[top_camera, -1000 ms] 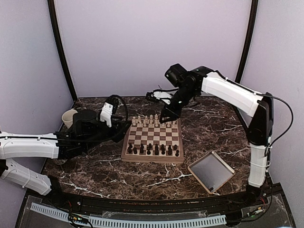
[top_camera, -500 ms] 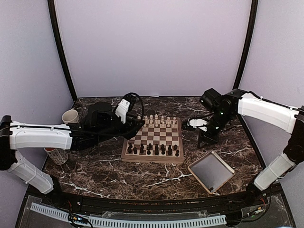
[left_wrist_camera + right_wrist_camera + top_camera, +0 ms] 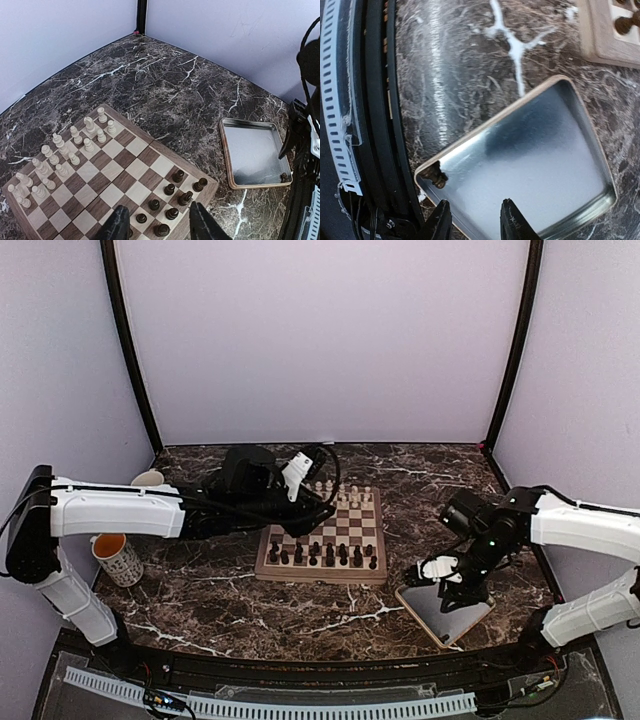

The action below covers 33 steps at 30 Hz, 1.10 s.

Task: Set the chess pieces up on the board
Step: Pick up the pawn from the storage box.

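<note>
The board point(image 3: 310, 577) lies mid-table, with several dark chess pieces point(image 3: 320, 554) in its two near rows and pale pieces point(image 3: 335, 490) at the far side. My left gripper point(image 3: 322, 522) hangs open over the board. In the left wrist view its fingertips point(image 3: 157, 227) straddle dark pieces point(image 3: 171, 200) at the board's point(image 3: 165, 146) corner without touching any. My right gripper point(image 3: 449, 590) hovers open over the beige tray point(image 3: 425, 625). One dark piece point(image 3: 436, 176) lies on its side in the tray's corner, on the near side of the empty right gripper point(image 3: 475, 222).
A patterned mug point(image 3: 117, 558) and a pale cup point(image 3: 148, 480) stand at the left. The tray point(image 3: 226, 160) sits right of the board, its rim point(image 3: 495, 120) close to the table's front rail point(image 3: 340, 100). Purple walls close in three sides.
The right arm swung from the board's far edge down to the tray. The left arm reached rightward over the board, and its jaws narrowed a little.
</note>
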Tool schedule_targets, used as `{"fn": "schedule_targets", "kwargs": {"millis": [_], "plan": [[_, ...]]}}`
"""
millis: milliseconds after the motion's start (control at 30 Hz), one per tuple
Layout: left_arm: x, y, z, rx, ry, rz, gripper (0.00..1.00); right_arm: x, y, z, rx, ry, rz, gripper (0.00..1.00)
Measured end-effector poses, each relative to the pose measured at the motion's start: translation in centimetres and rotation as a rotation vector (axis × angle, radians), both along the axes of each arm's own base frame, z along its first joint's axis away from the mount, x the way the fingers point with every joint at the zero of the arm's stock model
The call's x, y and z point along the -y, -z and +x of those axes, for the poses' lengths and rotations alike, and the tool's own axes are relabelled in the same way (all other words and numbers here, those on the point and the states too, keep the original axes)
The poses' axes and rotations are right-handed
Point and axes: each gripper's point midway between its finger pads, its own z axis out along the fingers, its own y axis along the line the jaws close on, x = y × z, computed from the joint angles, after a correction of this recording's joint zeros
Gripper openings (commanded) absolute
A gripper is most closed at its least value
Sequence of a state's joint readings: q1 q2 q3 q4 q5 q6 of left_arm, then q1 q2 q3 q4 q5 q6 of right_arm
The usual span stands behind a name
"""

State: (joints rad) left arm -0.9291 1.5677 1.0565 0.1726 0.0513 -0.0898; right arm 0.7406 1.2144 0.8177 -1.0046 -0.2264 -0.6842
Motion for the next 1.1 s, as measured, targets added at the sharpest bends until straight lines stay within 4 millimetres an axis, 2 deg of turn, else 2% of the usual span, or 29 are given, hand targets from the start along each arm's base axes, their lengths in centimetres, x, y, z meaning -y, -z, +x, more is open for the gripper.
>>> {"fn": "schedule_targets", "kwargs": {"millis": [100, 233, 267, 667, 867, 1100], "plan": [[0.2, 0.3, 0.0, -0.01, 0.004, 0.005, 0.43, -0.2, 1.0, -1.8, 0.008, -0.086, -0.023, 0.33], [0.2, 0.3, 0.0, -0.018, 0.001, 0.003, 0.43, 0.0, 2.2, -2.5, 0.019, -0.145, -0.057, 0.32], [0.3, 0.2, 0.0, -0.025, -0.003, 0.0, 0.43, 0.3, 3.3, -3.1, 0.019, -0.197, -0.097, 0.32], [0.2, 0.3, 0.0, -0.034, -0.007, 0.002, 0.43, 0.3, 4.6, -4.7, 0.008, -0.31, -0.145, 0.33], [0.3, 0.7, 0.0, -0.04, -0.007, 0.009, 0.43, 0.9, 5.8, -5.0, 0.003, -0.327, -0.191, 0.32], [0.2, 0.9, 0.0, -0.043, -0.007, 0.014, 0.43, 1.1, 6.8, -3.7, 0.061, -0.315, -0.231, 0.27]]}}
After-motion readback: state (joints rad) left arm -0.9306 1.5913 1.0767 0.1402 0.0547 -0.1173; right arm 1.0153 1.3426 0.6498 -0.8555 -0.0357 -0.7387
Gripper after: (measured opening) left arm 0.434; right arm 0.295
